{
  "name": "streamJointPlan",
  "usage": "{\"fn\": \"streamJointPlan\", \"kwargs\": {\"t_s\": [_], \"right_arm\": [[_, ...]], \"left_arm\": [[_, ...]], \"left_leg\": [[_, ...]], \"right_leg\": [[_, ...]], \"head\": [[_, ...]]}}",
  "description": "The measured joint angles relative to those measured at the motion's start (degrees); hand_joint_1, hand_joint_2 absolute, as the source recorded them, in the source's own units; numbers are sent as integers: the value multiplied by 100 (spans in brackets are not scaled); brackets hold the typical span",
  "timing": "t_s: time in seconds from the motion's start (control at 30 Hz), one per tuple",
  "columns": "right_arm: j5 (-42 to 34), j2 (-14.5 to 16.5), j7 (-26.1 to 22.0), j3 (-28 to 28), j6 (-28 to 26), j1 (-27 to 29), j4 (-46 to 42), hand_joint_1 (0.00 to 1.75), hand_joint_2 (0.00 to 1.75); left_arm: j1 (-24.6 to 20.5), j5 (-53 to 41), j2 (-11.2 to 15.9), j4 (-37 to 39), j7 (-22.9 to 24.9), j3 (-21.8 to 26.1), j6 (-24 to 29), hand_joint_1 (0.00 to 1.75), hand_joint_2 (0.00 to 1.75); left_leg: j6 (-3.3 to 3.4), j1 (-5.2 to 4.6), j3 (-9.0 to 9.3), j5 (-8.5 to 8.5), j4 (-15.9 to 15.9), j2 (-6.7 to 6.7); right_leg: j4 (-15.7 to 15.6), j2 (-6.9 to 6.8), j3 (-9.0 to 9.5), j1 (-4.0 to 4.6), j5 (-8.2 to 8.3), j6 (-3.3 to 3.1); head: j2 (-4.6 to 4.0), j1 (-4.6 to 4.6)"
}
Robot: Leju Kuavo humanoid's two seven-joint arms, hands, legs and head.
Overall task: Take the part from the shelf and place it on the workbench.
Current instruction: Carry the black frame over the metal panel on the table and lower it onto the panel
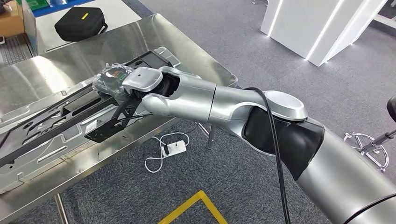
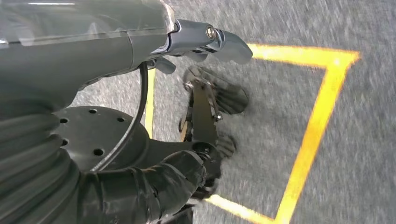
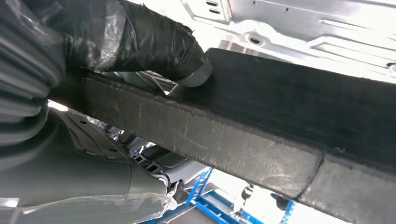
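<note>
- We judge the carrying done: the black part (image 1: 56, 121) lies along the steel workbench (image 1: 196, 51), on a silver panel (image 1: 51, 154).
- Our right hand (image 1: 112, 81) grips the part's near end (thumb over its edge).
- Left: letting go. Our left hand (image 2: 205, 51) hangs empty, fingers apart.

A black part (image 1: 70, 112) lies on a shiny silver workbench (image 1: 196, 51) above grey carpet (image 1: 261, 60) marked with yellow tape (image 2: 322, 112), near a black case (image 1: 79, 23).
</note>
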Motion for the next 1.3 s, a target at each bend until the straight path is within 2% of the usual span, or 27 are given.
{"fn": "streamJointPlan", "kwargs": {"t_s": [0.03, 0.07, 0.1, 0.13, 0.2, 0.27, 0.37, 0.43, 0.47, 0.53, 0.57, 0.6, 0.63, 0.7, 0.73, 0.77, 0.8, 0.87, 0.93, 0.97, 1.03, 1.07, 1.1, 1.13, 1.2, 1.23, 1.3], "right_arm": [[-15, -1, -5, 1, 2, 14, 0, 175, 175], [-24, -2, -10, 1, 3, 33, 0, 175, 175], [-30, -4, -13, 1, 4, 48, 0, 175, 175], [-33, -5, -14, 1, 5, 55, -1, 175, 175], [-33, -13, -13, 2, 4, 46, -1, 175, 175], [-35, -25, -11, 2, 3, 31, -1, 175, 175], [-41, -34, -11, 1, -3, 41, 1, 175, 175], [-45, -40, -14, -1, -11, 34, 1, 175, 175], [-47, -48, -17, -1, -21, 34, 2, 175, 175], [-50, -62, -32, 1, -38, 58, 10, 175, 175], [-55, -66, -44, 2, -42, 85, 14, 175, 175], [-62, -67, -54, 3, -43, 109, 16, 175, 175], [-67, -68, -60, 3, -44, 125, 17, 175, 175], [-74, -77, -61, 3, -48, 122, 19, 175, 175], [-76, -83, -61, 3, -51, 111, 20, 175, 175], [-82, -88, -63, 3, -54, 104, 20, 175, 175], [-88, -91, -65, 3, -57, 102, 21, 175, 175], [-98, -99, -64, 2, -58, 99, 20, 175, 175], [-100, -110, -57, -5, -60, 83, 20, 175, 175], [-102, -113, -57, -9, -60, 75, 20, 175, 175], [-107, -114, -66, -11, -59, 78, 19, 175, 175], [-111, -114, -70, -10, -58, 97, 19, 175, 175], [-114, -115, -71, -9, -57, 116, 19, 175, 175], [-116, -115, -70, -9, -57, 130, 19, 175, 175], [-113, -116, -60, -9, -57, 136, 15, 175, 175], [-109, -117, -55, -8, -56, 133, 14, 175, 175], [-101, -119, -46, -5, -54, 133, 15, 175, 175]], "left_arm": [[3, -1, 2, 0, 1, -1, -1, 0, 175], [6, -1, 6, 0, 2, -3, -1, 0, 175], [10, -1, 10, 0, 3, -8, -1, 0, 175], [13, -1, 14, 0, 3, -14, 0, 0, 175], [16, -1, 21, 2, 5, -26, 1, 0, 175], [10, -1, 28, 7, 8, -38, -1, 0, 175], [4, -2, 30, 11, 8, -80, -2, 0, 175], [14, 0, 27, 11, 9, -104, 5, 0, 175], [13, 1, 25, 11, 10, -112, 7, 0, 175], [0, 4, 25, 13, 10, -125, 9, 0, 175], [-5, 6, 25, 13, 10, -128, 9, 0, 175], [-4, 7, 25, 13, 10, -130, 9, 0, 175], [-1, 8, 25, 13, 10, -131, 9, 0, 175], [6, 9, 24, 14, 10, -132, 9, 0, 175], [3, 10, 24, 15, 10, -133, 9, 0, 175], [-1, 10, 25, 16, 10, -134, 9, 0, 175], [-6, 10, 25, 17, 10, -135, 9, 0, 175], [-11, 11, 24, 17, 9, -137, 8, 0, 175], [-9, 14, 22, 17, 7, -138, 5, 0, 175], [-8, 15, 21, 17, 7, -138, 4, 0, 175], [-9, 16, 22, 17, 6, -138, 3, 0, 175], [-7, 16, 23, 17, 5, -138, 4, 0, 175], [-3, 19, 24, 17, 5, -138, 4, 0, 175], [2, 23, 25, 17, 5, -138, 5, 0, 175], [12, 38, 27, 20, 6, -138, 7, 0, 175], [15, 49, 31, 24, 8, -139, 8, 0, 175], [6, 88, 38, 32, 25, -140, 15, 0, 175]], "left_leg": [[0, -4, -227, -78, 352, 0], [5, -9, -390, -54, 548, -1], [19, -14, -450, 89, 526, -1], [43, -19, -394, 334, 273, 0], [119, -52, -119, 793, -473, 3], [180, -97, 87, 887, -924, 5], [224, -102, 179, 808, -1049, 2], [272, -64, 277, 793, -1134, 8], [294, -54, 322, 776, -1160, 12], [322, -48, 382, 718, -1165, 12], [320, -44, 418, 682, -1161, 10], [310, -36, 462, 641, -1155, 6], [293, -24, 516, 594, -1145, 0], [233, -3, 619, 477, -1108, -11], [188, -6, 642, 422, -1079, -18], [145, -10, 648, 385, -1065, -23], [107, -15, 643, 363, -1064, -27], [49, -6, 651, 329, -1081, -20], [13, 5, 588, 215, -888, -6], [5, 6, 457, 102, -622, -2], [3, -3, 9, -146, 160, -1], [7, -8, -213, -184, 473, -2], [18, -12, -359, -112, 608, -2], [38, -18, -398, 81, 513, -1], [117, -45, -211, 629, -176, -1], [160, -69, -83, 820, -515, -1], [220, -111, 72, 890, -882, -2]], "right_leg": [[2, 5, 34, 21, -30, -22], [3, 11, 75, 43, -64, -35], [6, 19, 122, 64, -100, -42], [8, 25, 179, 82, -142, -42], [13, 28, 282, 113, -229, -30], [23, 31, 310, 122, -286, 7], [21, 29, 306, 107, -330, 89], [259, 23, 204, 100, -454, 146], [555, 20, 41, 79, -564, 173], [1320, 18, -443, 26, -781, 226], [1578, 16, -651, -5, -786, 251], [1641, 14, -767, -33, -684, 274], [1483, 11, -768, -56, -470, 292], [771, -2, -539, -78, 44, 312], [440, -7, -406, -70, 173, 304], [239, -10, -322, -56, 214, 286], [180, -7, -289, -35, 159, 257], [137, -1, -261, -32, 114, 186], [92, 8, -192, -48, 77, 110], [74, 12, -146, -50, 53, 71], [69, 17, -67, -21, -10, 14], [69, 21, -19, -2, -47, -2], [69, 25, 34, 17, -89, -11], [70, 30, 96, 35, -133, -14], [68, 34, 223, 57, -227, -12], [72, 37, 266, 71, -265, -2], [74, 42, 279, 80, -302, 33]], "head": [[0, 1], [0, 1], [0, 1], [0, 1], [0, 1], [1, 1], [0, 1], [0, 1], [0, 2], [0, 2], [0, 3], [0, 3], [0, 3], [0, 3], [0, 3], [0, 2], [0, 2], [1, 0], [1, 1], [1, -1], [0, -1], [0, 0], [0, 0], [0, 0], [0, 2], [0, 3], [0, 3]]}}
